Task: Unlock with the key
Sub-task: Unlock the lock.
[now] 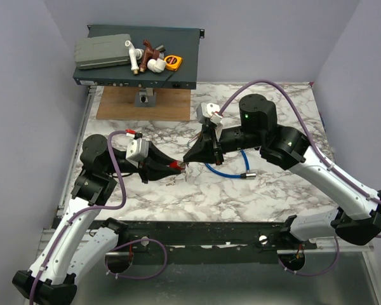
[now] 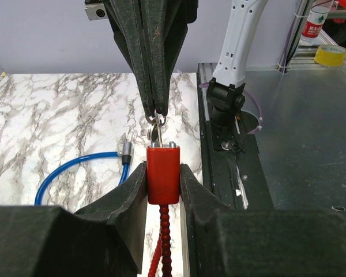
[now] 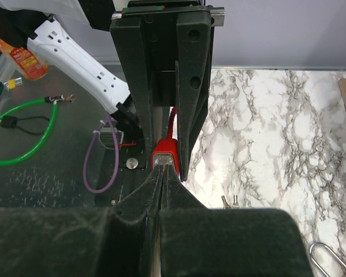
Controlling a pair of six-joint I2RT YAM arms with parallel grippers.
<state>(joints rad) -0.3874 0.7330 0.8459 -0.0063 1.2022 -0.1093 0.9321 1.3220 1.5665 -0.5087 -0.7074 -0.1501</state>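
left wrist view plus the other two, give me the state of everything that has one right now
left gripper: fingers shut on the red lock body
right gripper: fingers shut on the key
key: pinched by its head, tip at the red lock body's top, insertion unclear
red lock body: upright between the left fingers, red cord trailing from it
blue cable lock: lying on the table, closed in a loop at the silver end
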